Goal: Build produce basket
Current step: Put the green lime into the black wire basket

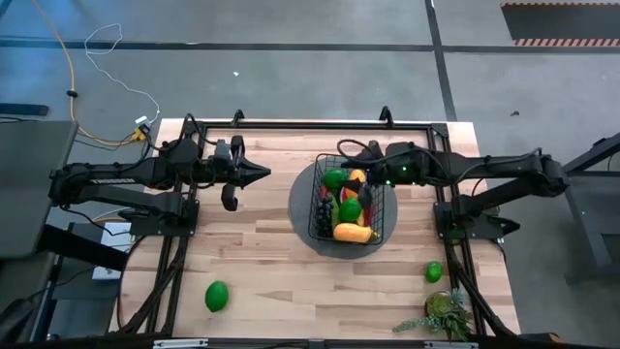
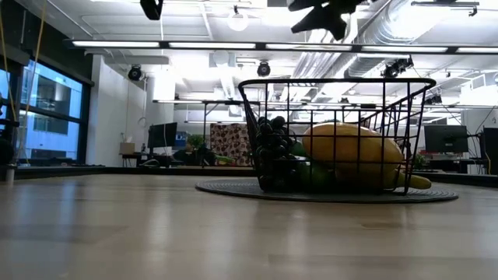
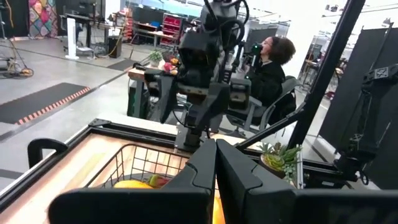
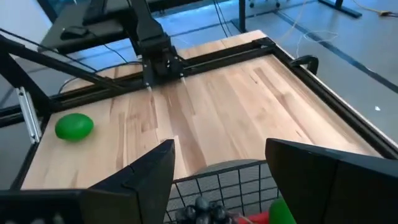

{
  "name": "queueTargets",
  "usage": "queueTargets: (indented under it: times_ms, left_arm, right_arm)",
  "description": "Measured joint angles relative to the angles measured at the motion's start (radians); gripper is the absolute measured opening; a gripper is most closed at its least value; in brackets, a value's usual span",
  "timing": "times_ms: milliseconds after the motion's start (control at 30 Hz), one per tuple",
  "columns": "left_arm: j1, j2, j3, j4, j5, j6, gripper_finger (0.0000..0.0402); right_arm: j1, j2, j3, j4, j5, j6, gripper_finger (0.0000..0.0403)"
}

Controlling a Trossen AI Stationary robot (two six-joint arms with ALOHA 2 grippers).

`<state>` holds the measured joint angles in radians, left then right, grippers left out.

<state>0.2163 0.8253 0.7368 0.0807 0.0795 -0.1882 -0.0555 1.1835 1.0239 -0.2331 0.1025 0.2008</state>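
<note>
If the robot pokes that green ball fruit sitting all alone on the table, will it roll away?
Probably yes. The green round fruit looks smooth and ball-shaped, and it sits on bare flat wood with nothing beside it to stop it. It also looks shiny like plastic, so it may be light and could slip out of a pinch unless gripped around its middle.

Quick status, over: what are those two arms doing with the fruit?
Right gripper open above black wire-mesh basket, empty. Left gripper shut, waiting left of the basket. Two green round fruits loose on wooden table. Nothing blocking.

Black grid basket [image 1: 321,219] on dark grey mat [image 1: 298,206] (pale striped wood table [image 1: 262,271]).
</note>
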Motion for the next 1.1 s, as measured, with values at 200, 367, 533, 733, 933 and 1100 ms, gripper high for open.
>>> queueTargets:
  times_ms: [200,367,533,733,933,1100]
  left_arm:
    - [0.0,0.0,0.0,-0.002,-0.006,0.008,0.0]
    - [0.0,0.0,0.0,-0.002,-0.016,0.013,0.0]
    - [0.0,0.0,0.0,-0.008,-0.017,0.046,0.0]
    - [0.0,0.0,0.0,-0.01,-0.023,0.061,0.0]
    - [0.0,0.0,0.0,-0.01,-0.023,0.061,0.0]
    - [0.0,0.0,0.0,-0.01,-0.02,0.061,0.0]
  right_arm:
    - [-0.015,-0.093,-0.233,0.181,-0.005,0.078,0.0233]
    - [-0.038,-0.203,-0.307,0.381,-0.011,0.06,0.0233]
    - [-0.027,-0.224,-0.299,0.392,-0.081,-0.174,0.0233]
    - [0.003,-0.216,-0.299,0.386,-0.111,-0.174,0.023]
    - [0.01,-0.216,-0.299,0.387,-0.111,-0.174,0.0204]
    - [0.01,-0.216,-0.299,0.387,-0.101,-0.155,0.0195]
